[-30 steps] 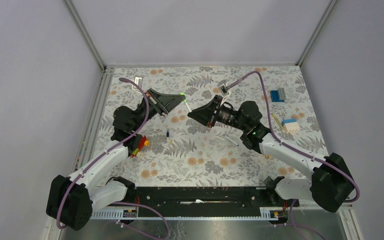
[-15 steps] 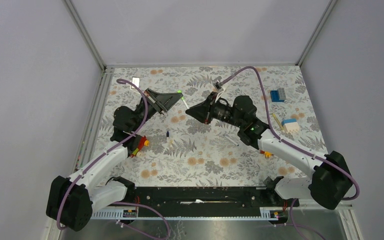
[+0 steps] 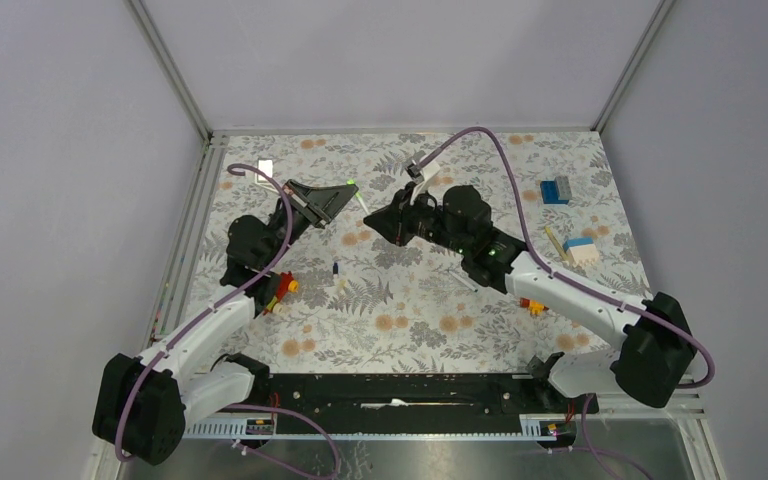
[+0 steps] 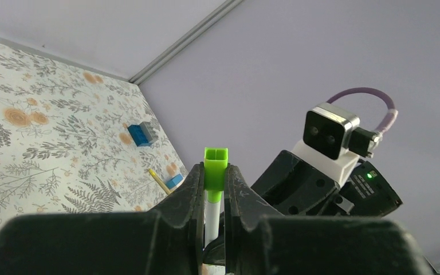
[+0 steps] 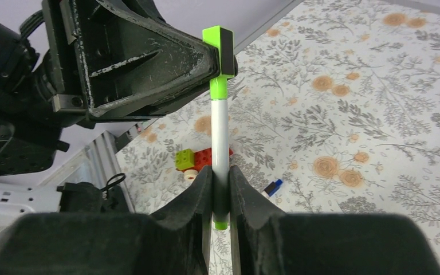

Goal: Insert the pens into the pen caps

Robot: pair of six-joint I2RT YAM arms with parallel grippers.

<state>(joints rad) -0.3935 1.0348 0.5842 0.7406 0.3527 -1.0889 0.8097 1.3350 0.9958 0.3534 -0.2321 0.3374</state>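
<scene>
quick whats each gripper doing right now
left gripper: shut on the green cap
right gripper: shut on the white pen

Toy bricks (image 3: 281,291) on floral tabletop (image 3: 410,320)

the floral table (image 3: 410,310) carried a blue cap (image 3: 335,269) near bricks (image 3: 281,291) at left, a blue brick (image 3: 556,190) and tan pen (image 3: 556,244) at right.
</scene>
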